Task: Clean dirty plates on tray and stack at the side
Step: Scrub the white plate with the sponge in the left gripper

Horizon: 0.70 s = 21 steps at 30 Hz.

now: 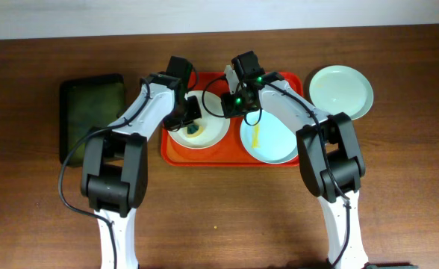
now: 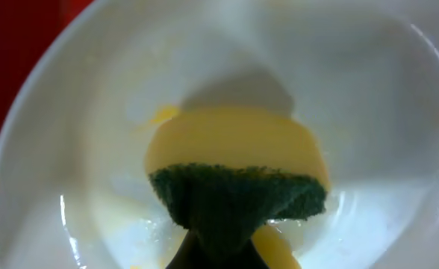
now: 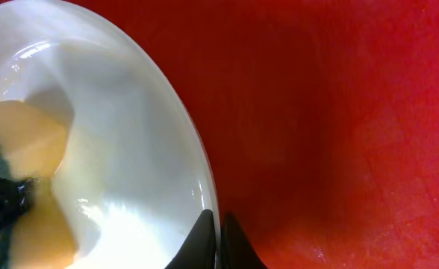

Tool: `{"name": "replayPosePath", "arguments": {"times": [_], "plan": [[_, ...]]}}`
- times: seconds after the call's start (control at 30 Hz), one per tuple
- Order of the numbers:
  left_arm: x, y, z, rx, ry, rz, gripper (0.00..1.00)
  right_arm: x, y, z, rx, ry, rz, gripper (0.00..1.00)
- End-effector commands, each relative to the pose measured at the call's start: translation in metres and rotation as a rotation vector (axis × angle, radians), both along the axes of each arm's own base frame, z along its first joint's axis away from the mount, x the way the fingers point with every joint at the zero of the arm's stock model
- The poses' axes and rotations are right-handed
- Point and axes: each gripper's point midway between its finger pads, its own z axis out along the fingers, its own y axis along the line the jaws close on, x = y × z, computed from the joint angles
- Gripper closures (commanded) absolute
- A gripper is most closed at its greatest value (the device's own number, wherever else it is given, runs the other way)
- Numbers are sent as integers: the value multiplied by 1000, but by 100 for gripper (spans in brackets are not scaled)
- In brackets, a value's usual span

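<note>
- Currently the cream-white plate (image 1: 213,131) sits in the tray (image 1: 173,153), directly under my left gripper (image 1: 192,113) and just to the near side of my right gripper (image 3: 219,240).
- My right fingers (image 3: 201,243) are drawn almost together. The plate's rim runs down between their tips, so I read them as pinched on that rim; bare red tray floor lies on their other side.
- My left gripper has the sponge (image 2: 234,157) squeezed at its middle. The fingers themselves are mostly hidden behind the green scouring face, so I cannot tell how wide they stand beyond being closed on it.
- Out past those fingertips the yellow side of the sponge presses on the plate's floor, with a small yellow smear (image 2: 163,114) just beyond its edge.
- Off to the outer side of my right fingers, a mint-blue plate (image 1: 279,142) fills the other half of the tray, with a yellow streak (image 1: 257,136) across it.
- Further out, a second mint-blue plate (image 1: 341,91) rests on the table (image 1: 40,209), apart from the tray.
- Beyond my left arm lies a dark green tray (image 1: 92,116).
</note>
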Motion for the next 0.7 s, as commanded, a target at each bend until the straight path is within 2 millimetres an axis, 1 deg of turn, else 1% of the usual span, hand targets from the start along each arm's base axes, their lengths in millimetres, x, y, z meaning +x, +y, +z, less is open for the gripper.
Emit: {"name": "replayPosePath", "arguments": {"times": [0.0, 0.1, 0.13, 0.23, 0.3, 0.37, 0.43, 0.5, 0.57, 0.6, 0.67], "plan": [[-7, 53, -18, 271, 26, 27, 100, -2, -8, -17, -51, 22, -12, 96], [-10, 82, -12, 421, 27, 59, 100, -2, -8, -17, -51, 22, -12, 96], [-10, 91, -6, 461, 31, 64, 100, -2, -8, -17, -51, 23, -12, 96], [-6, 95, 14, 468, 35, 83, 100, -3, -9, -17, -52, 28, -12, 96], [-2, 93, 33, 463, 25, 113, 100, -2, -9, -16, -51, 25, -12, 96], [2, 93, 58, 454, 6, 139, 100, 0, -8, -8, -46, 9, -13, 96], [2, 94, 85, 450, -23, 171, 100, 5, -10, 8, -57, -32, -24, 96], [3, 98, 111, 449, -71, 202, 100, 12, -18, 29, -99, -91, -48, 96], [3, 106, 127, 469, -107, 218, 100, 16, -26, 50, -164, -156, -74, 96], [2, 113, 134, 502, -123, 228, 100, 17, -28, 67, -222, -217, -67, 96], [-2, 133, 140, 580, -116, 251, 100, 17, -30, 96, -334, -321, -62, 96]]}}
